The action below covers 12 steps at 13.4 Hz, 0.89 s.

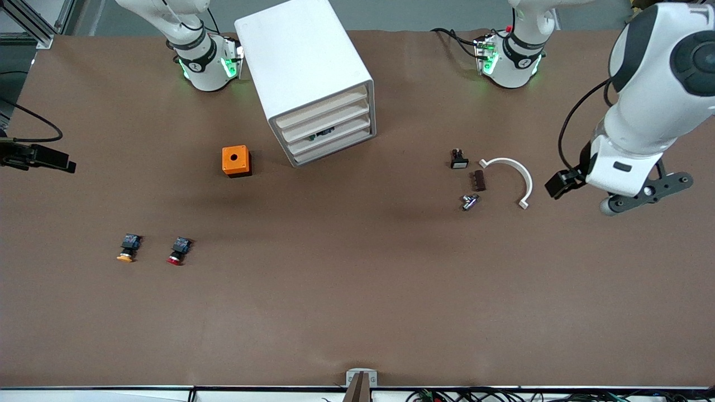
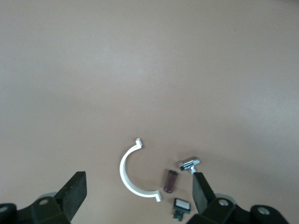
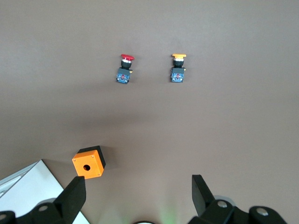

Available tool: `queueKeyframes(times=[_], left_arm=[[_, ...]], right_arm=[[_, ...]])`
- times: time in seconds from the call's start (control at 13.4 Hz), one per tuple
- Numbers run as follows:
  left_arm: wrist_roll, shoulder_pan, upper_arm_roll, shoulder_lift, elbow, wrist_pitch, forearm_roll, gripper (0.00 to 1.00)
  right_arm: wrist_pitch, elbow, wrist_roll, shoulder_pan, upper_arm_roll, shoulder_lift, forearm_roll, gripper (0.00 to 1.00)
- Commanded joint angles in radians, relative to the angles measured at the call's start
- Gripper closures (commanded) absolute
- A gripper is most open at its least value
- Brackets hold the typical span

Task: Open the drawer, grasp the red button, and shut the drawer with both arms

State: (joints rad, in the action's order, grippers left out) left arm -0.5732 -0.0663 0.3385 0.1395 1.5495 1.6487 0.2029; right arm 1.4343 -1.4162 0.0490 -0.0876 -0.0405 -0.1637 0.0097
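red-capped button [image 1: 179, 249] lies on the table, drawer [image 1: 329, 135] shut; left gripper [image 2: 140, 192] and right gripper [image 3: 138, 195] spread apart.

The brown table [image 1: 357, 312] carries a white cabinet [image 1: 301, 67] with three stacked drawers near the robots' bases; just beside it, toward the right arm's end, sits an orange box [image 1: 236, 161]; nearer the front camera lie the red-capped button [image 1: 179, 250] and, beside it, an orange-yellow-capped button [image 1: 128, 248]. Toward the left arm's end lie a black button with a white face [image 1: 458, 159], a small brown block [image 1: 478, 180], a metal fitting [image 1: 470, 201] and a white curved bracket [image 1: 511, 177], all close together.
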Motion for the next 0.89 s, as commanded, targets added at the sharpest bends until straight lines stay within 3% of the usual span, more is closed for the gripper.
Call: queueKeyframes(times=[0.0, 0.52, 0.82], left_arm=[[0.085, -0.029, 0.011, -0.047, 0.004, -0.059, -0.016, 0.0], [0.39, -0.147, 0.01, -0.13, 0.008, -0.133, -0.146, 0.0], [0.414, -0.127, -0.012, -0.193, 0.037, -0.155, -0.171, 0.0]], right_arm=[[-0.026, 0.039, 0.011, -0.017, 0.004, 0.0, 0.001, 0.0], [-0.094, 0.03, -0.035, -0.017, 0.017, 0.052, 0.012, 0.0], [-0.103, -0.035, -0.038, 0.011, 0.017, 0.13, 0.009, 0.0]])
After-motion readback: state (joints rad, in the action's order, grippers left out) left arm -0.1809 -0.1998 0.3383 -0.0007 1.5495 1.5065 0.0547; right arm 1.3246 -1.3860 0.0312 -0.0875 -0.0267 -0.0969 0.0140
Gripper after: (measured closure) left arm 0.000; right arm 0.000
